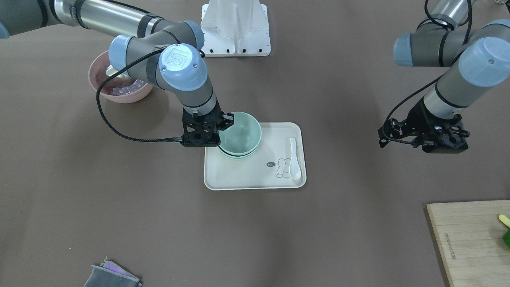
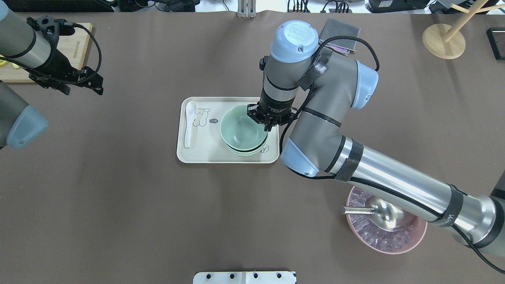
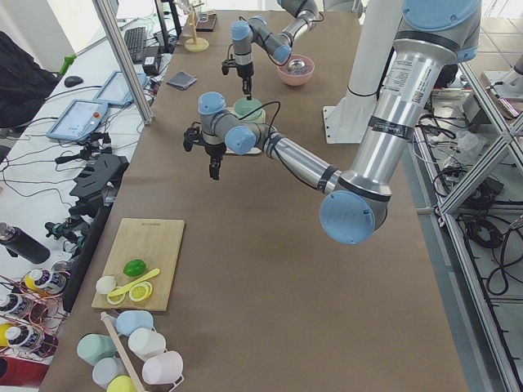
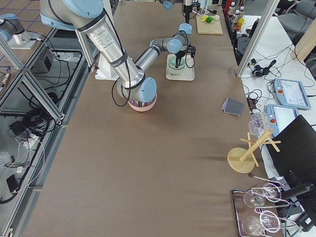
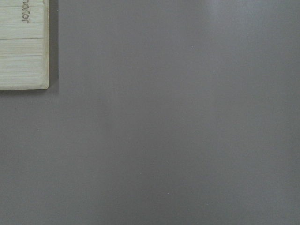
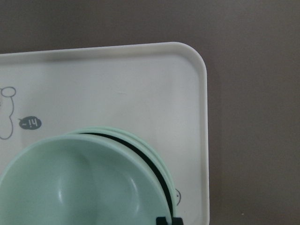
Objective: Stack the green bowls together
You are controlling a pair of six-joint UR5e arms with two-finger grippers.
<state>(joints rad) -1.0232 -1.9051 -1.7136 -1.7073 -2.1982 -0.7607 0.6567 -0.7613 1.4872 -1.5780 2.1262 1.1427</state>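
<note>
The right gripper (image 2: 268, 126) clamps the rim of the top pale mint-green matte bowl (image 1: 239, 133), which sits nested over two more green bowls (image 1: 238, 155) on a cream plastic tray (image 1: 247, 175). The bowls look light, rigid and probably slick, so the rim suits gripping. The left gripper (image 1: 440, 142) is open.

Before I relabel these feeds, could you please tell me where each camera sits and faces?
Front-facing: across the brown table, steeply down toward the white base; both arms.
Overhead: behind that base, forward and down; both arms.
Left: table's left end, along it; left arm near.
Right: table's right end, along it; right arm near.
Left wrist: down on a light wooden cutting board's corner; no arm.
Right wrist: down on pale mint-green round bowls, cream rectangular tray; its black fingers' tip.
Overhead and right wrist share bowls, tray.
</note>
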